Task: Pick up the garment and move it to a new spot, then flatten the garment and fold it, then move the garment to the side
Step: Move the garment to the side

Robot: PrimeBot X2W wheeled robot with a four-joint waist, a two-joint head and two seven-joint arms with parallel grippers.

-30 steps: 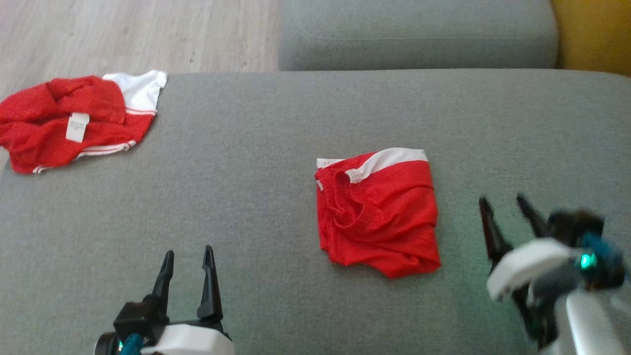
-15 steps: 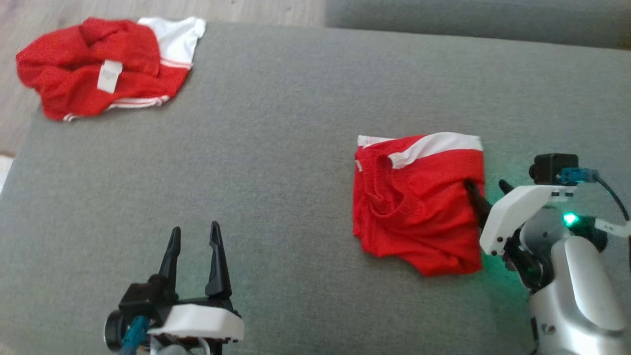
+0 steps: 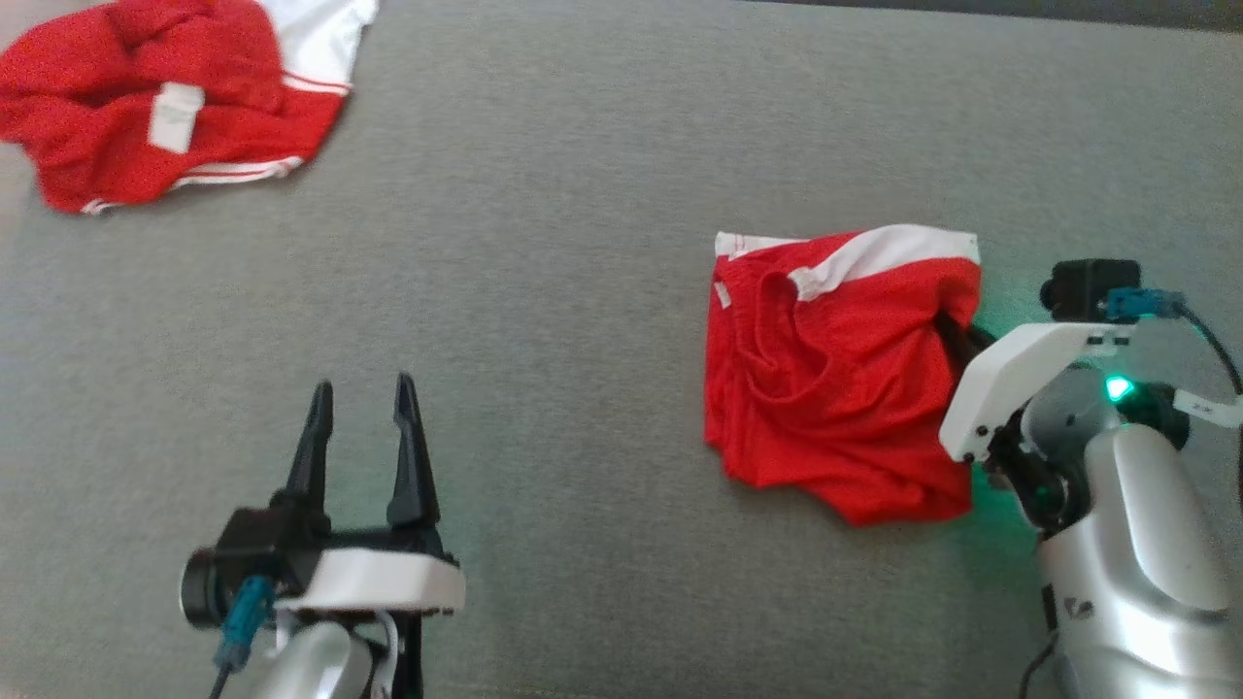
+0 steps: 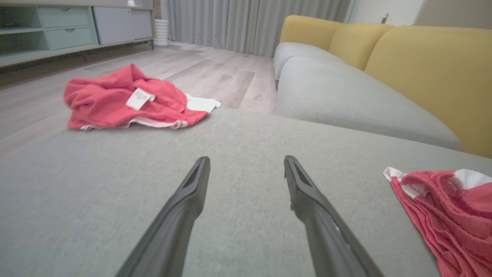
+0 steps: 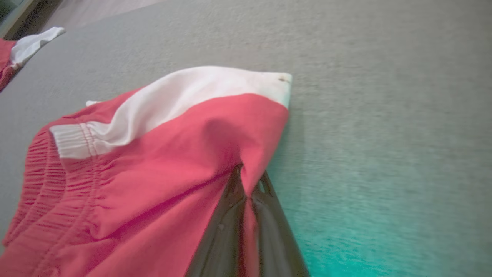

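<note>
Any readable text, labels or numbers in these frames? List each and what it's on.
White tag on the crumpled red garment: print too blurred to read.
White cable flag on the right arm: marks too small.
Small mark on that arm: too small.
None legible.

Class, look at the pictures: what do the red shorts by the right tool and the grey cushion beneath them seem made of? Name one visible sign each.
The red shorts: probably light synthetic fabric, matte; they wrinkle softly and have a gathered elastic waistband. The grey cushion: woven upholstery cloth, matte; fine flecked weave.
</note>
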